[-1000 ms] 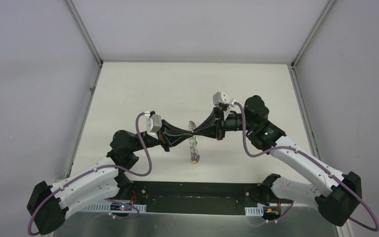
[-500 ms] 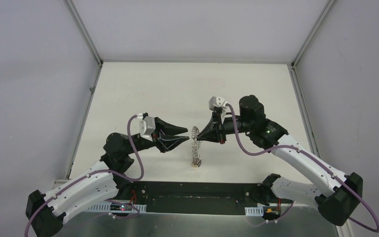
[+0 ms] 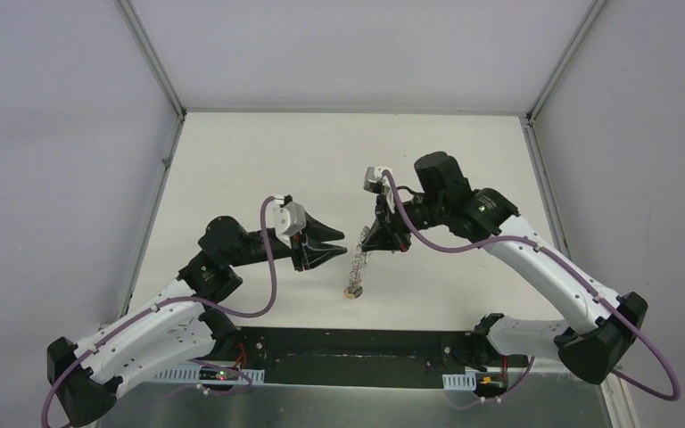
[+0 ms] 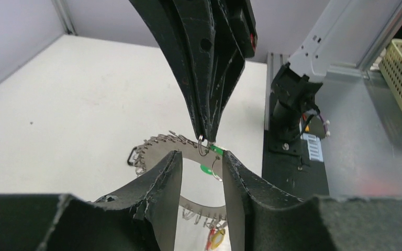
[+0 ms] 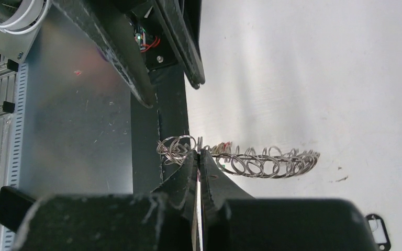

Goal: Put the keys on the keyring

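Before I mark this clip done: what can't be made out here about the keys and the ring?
- Top view: the ring hangs edge-on from the right pincer; any keys on it are too small to tell.
- Left wrist view: the left pincer hides the ring's lower part, so whether the green tag is hooked on is unclear.
- Right wrist view: the right pincer's own fingers cover its grip.

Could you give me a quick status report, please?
Left gripper open, off the keyring. Right gripper shut on keyring's rim. Green key at the keyring. Nothing in the way.
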Robot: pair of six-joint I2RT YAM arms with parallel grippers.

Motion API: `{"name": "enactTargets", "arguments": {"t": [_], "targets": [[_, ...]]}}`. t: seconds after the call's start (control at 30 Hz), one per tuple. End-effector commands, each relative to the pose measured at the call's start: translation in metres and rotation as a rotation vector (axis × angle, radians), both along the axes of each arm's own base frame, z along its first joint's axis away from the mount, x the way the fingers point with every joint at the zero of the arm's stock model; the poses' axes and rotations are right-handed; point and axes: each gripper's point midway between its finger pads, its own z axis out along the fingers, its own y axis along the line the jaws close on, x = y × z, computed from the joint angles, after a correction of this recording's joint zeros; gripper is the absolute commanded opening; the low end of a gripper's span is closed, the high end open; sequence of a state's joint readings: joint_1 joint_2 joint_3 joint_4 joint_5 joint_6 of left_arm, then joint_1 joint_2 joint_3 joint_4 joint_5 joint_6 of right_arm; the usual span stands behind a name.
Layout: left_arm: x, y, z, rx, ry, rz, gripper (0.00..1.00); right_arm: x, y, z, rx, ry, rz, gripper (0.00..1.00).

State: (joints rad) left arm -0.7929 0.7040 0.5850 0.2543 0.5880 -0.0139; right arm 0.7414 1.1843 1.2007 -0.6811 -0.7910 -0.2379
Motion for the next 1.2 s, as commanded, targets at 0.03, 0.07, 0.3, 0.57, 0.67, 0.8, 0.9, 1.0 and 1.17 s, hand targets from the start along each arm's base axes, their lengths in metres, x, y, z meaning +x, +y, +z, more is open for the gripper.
{"name": "enactTargets", "arguments": {"t": [0.03,0.07,0.3,0.57,0.67,0.8,0.9,1.0,1.17], "targets": [[-0.009,-0.011,0.003,0.046,-0.04,-0.089,0.34,-0.004,-0.006,0.013,-0.058,0.01,0.02,0.0],[-0.009,-0.013,0.002,0.052,-0.038,-0.1,0.34,-0.005,-0.006,0.014,-0.06,0.017,0.022,0.0],[-0.012,-0.024,-0.005,0.084,-0.018,-0.176,0.33,-0.01,0.0,0.025,-0.028,0.059,0.056,0.0],[-0.01,-0.032,-0.008,0.076,0.009,-0.206,0.28,-0.012,0.005,0.024,-0.026,0.111,0.068,0.0],[-0.009,-0.036,-0.01,0.079,0.01,-0.218,0.24,-0.012,0.005,0.024,-0.023,0.111,0.066,0.0],[-0.01,-0.039,-0.011,0.075,0.04,-0.239,0.17,-0.012,0.006,0.026,-0.014,0.106,0.064,0.0],[-0.01,-0.041,-0.01,0.072,0.039,-0.243,0.13,-0.011,0.006,0.025,-0.014,0.109,0.062,0.0],[-0.009,-0.041,-0.011,0.073,0.047,-0.241,0.06,-0.011,0.006,0.024,-0.015,0.111,0.061,0.0],[-0.007,-0.039,-0.01,0.059,0.05,-0.219,0.0,-0.008,0.006,0.021,-0.024,0.096,0.044,0.02]]}}
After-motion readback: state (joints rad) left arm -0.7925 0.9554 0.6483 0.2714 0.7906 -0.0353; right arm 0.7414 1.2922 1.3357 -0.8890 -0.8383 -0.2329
